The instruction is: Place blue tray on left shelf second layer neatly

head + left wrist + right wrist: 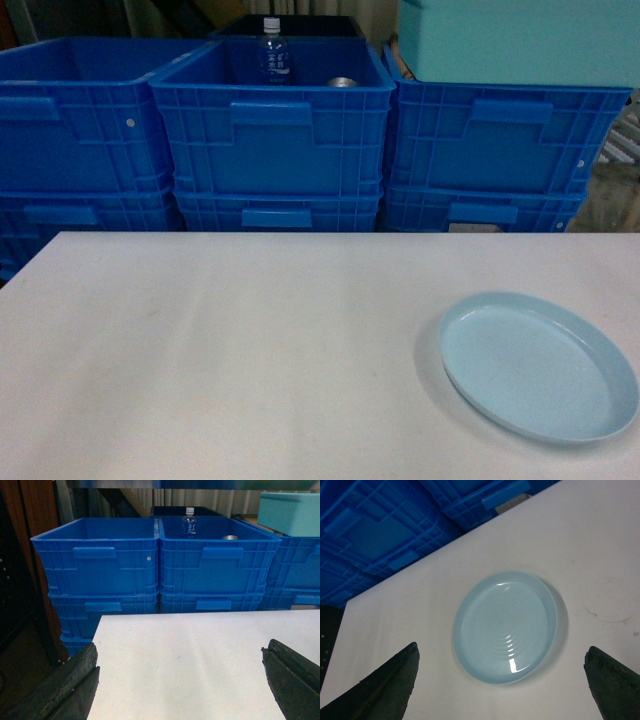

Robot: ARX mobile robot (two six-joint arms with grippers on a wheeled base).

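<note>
While the pale sky-blue round shallow plastic tray (pixel 538 365) sits flat on the white bench (pixel 220 350), near its right front corner, nobody has hold of it yet. The right claw (pixel 500 680) points toward it from off to the side, spread wide and empty, one dark finger on each side of the dish and both clear of the rim. The left claw (pixel 180 680) is also spread and empty, hovering over bare bench top on the left.

The step in hand looks like the pick-up. The dish is low and its rim is thin, so I'd bring the right claw down to pinch the raised edge at one side rather than try to span the whole round, and keep the lift level so nothing slips.

The right wrist view alone gives the tray's inside: faint concentric rings and a glint of light. The head view places it on the bench and shows the stacked deep dark-blue ribbed plastic crates (pixel 270 130) behind, with a clear plastic bottle (pixel 273 50) standing in the middle one and a pale turquoise box (pixel 520 40) on top at the right. Part of a steel shelf frame shows at the left edge of the left wrist view.
</note>
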